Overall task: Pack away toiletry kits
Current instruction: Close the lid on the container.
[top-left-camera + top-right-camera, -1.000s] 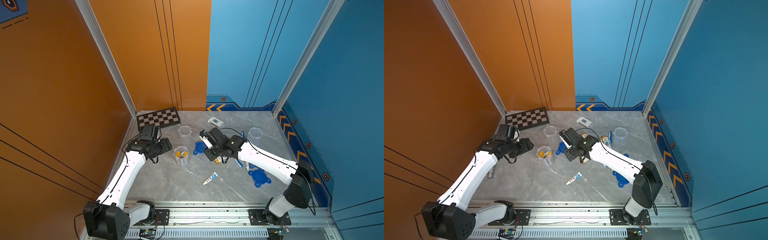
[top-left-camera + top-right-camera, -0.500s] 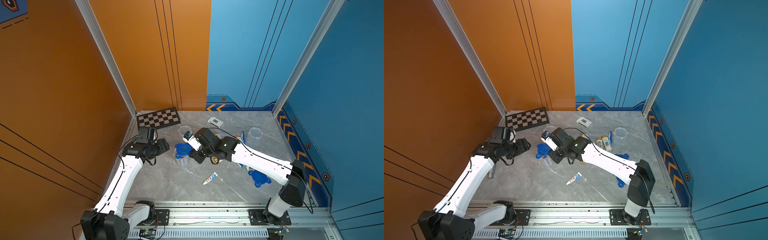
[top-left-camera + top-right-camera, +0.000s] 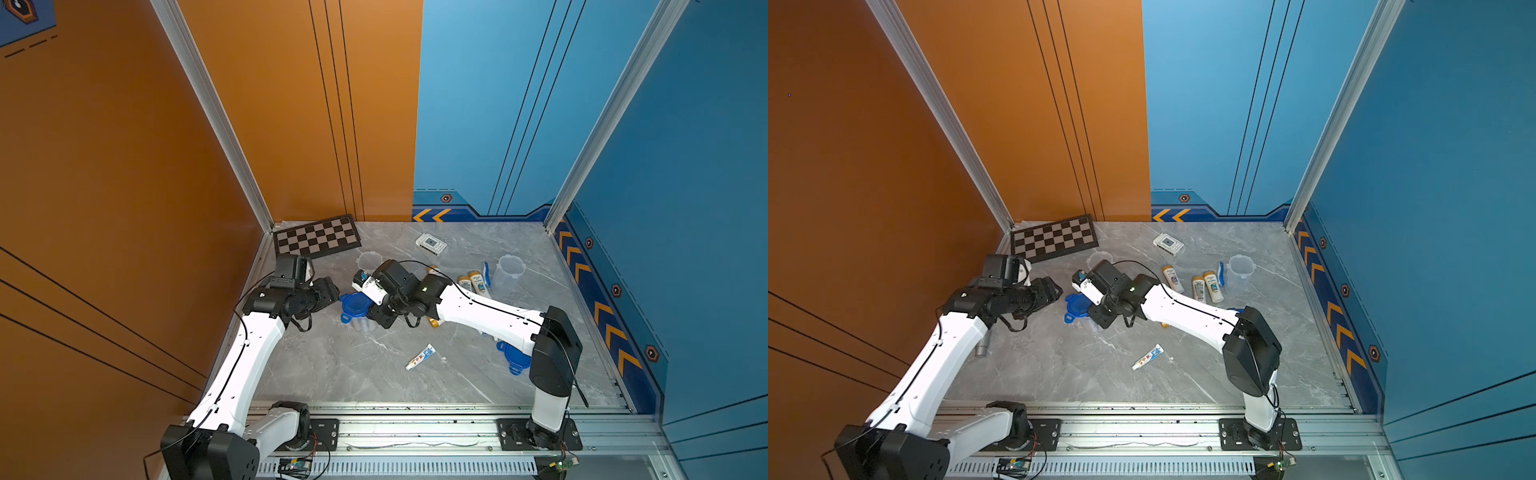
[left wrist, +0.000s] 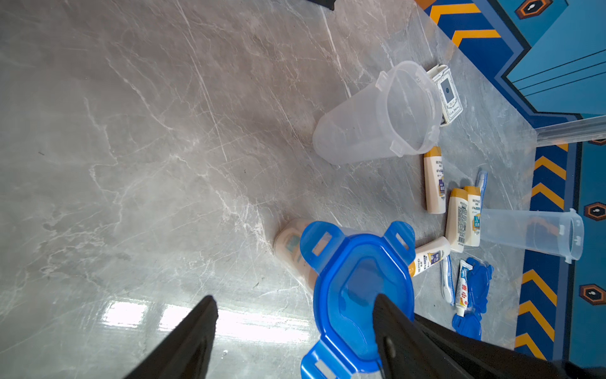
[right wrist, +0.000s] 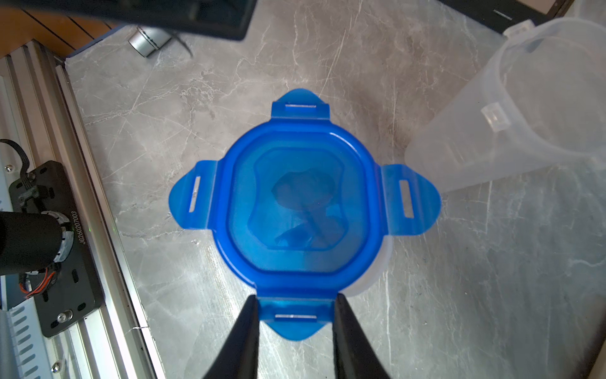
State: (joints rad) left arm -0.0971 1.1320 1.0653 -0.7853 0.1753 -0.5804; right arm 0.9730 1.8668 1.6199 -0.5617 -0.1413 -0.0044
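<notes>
Capping the filled cup (image 3: pixel 363 325) mid-frame in both top views — seating the blue lid (image 5: pixel 301 210) on its rim, pinching 1 clip tab (image 5: pixel 295 323) in the right tool (image 5: pixel 295 297), holding the left tool (image 4: pixel 293 298) wide and empty alongside. Next, likely — squaring it up, pressing flat, snapping 4 tabs down.

Bright, even light; sharp pictures; white glare on the tabletop (image 4: pixel 131 316).

Translucent blue plastic lid (image 5: pixel 301 210); clear plastic cup (image 4: pixel 377 115); glossy marble-look tabletop (image 4: pixel 147 147)
</notes>
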